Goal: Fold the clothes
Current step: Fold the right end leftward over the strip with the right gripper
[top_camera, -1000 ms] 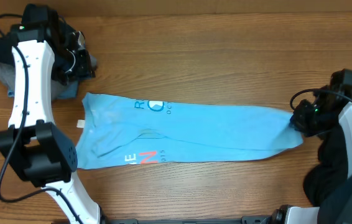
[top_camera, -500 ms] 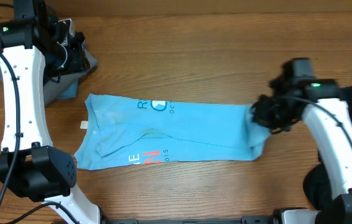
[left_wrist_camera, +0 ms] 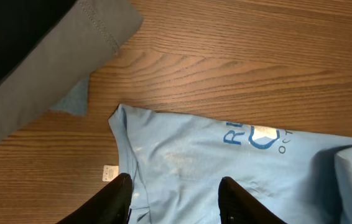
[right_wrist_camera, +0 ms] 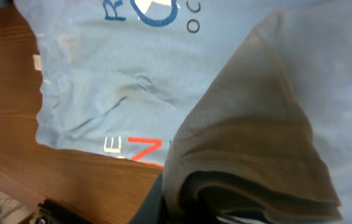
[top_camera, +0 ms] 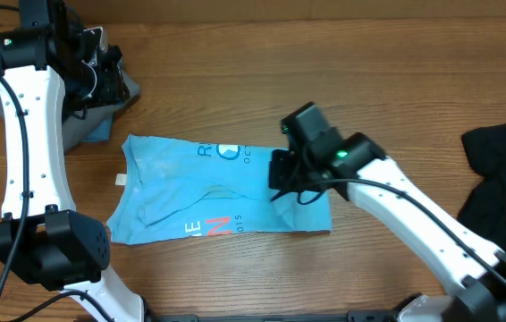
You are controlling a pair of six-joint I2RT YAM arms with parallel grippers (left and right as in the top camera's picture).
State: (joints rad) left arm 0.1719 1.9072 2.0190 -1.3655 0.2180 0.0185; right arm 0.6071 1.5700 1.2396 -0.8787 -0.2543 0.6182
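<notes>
Overhead, closest to us, the sky-blue T-shirt (top_camera: pixel 190 192) lies on the wooden worktop (top_camera: pixel 262 54) toward the near edge, left of the middle. Its red-and-white letters (top_camera: pixel 210 226) run along its near side and a white tag (top_camera: pixel 119 179) pokes out at its left end. Our right gripper (top_camera: pixel 282 182) sits at the shirt's right end, where the cloth is doubled back over itself. From the right wrist we see the fabric (right_wrist_camera: pixel 114 81) rising in a bunched peak up into the fingers, so we take it as clenched on the T-shirt. A black garment (top_camera: pixel 503 174) lies crumpled at the right edge, well apart from the shirt. At the far left corner our left gripper (top_camera: pixel 101 76) hangs above a grey garment (top_camera: pixel 83 125), its fingers (left_wrist_camera: pixel 117 199) spread apart and holding nothing.
</notes>
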